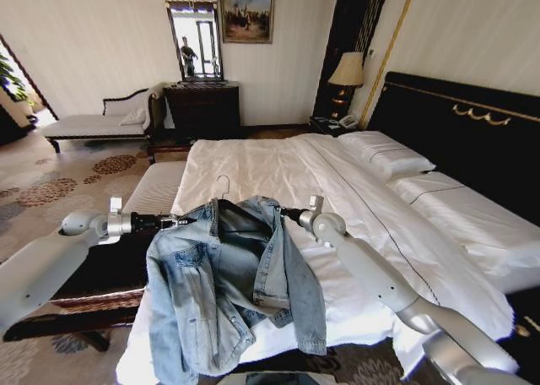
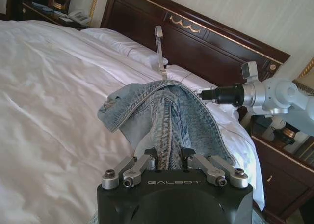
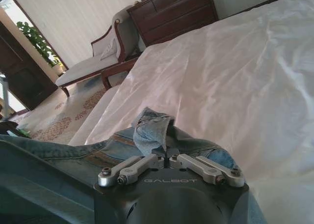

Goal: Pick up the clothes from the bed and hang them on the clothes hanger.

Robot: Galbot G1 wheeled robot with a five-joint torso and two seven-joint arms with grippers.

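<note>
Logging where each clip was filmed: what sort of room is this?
Most likely a hotel-style bedroom: a large bed with white sheets and tall dark headboard, a bedside lamp, and a chaise longue by the wall.

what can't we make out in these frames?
- Hanger: head view, only the hook and part of an arm show; the jacket covers the rest.
- Left end effector: left wrist view, fingertips buried in denim, contact hidden.
- Right end effector: right wrist view, tips closed on a fold; what's inside is hidden.
</note>
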